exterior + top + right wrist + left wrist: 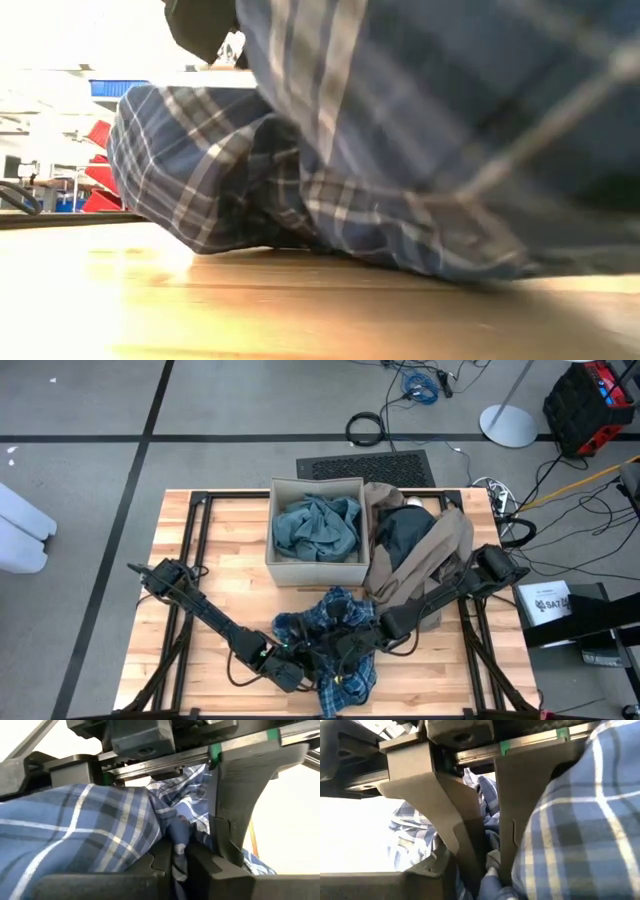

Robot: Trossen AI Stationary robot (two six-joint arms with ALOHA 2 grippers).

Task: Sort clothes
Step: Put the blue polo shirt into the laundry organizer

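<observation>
Pinching the blue-white plaid shirt from both sides, our two grippers meet over the near half of the wooden table; the left gripper reaches in from the left corner and our left wrist view shows its fingers drawn close with a fold of plaid cloth squeezed in the narrow gap between them; the right gripper comes in from the right side, and our right wrist view shows its fingers likewise closed on a bunched ridge of the same shirt, with more plaid draped over one side of that gripper; the shirt lies crumpled just in front of the tan cardboard box, spreading between and around both grippers, with a tail of it trailing toward the table's near edge; in our low view the plaid fabric fills most of the frame, its lower folds resting on the tabletop while the upper part hangs from above; inside the box we see a teal-green piece heaped loosely; just to the right of the box lies a taupe-brown piece spread over the table, with a dark black-green piece sitting on top of it; the right arm passes over the lower edge of that brown garment on its way to the shirt
</observation>
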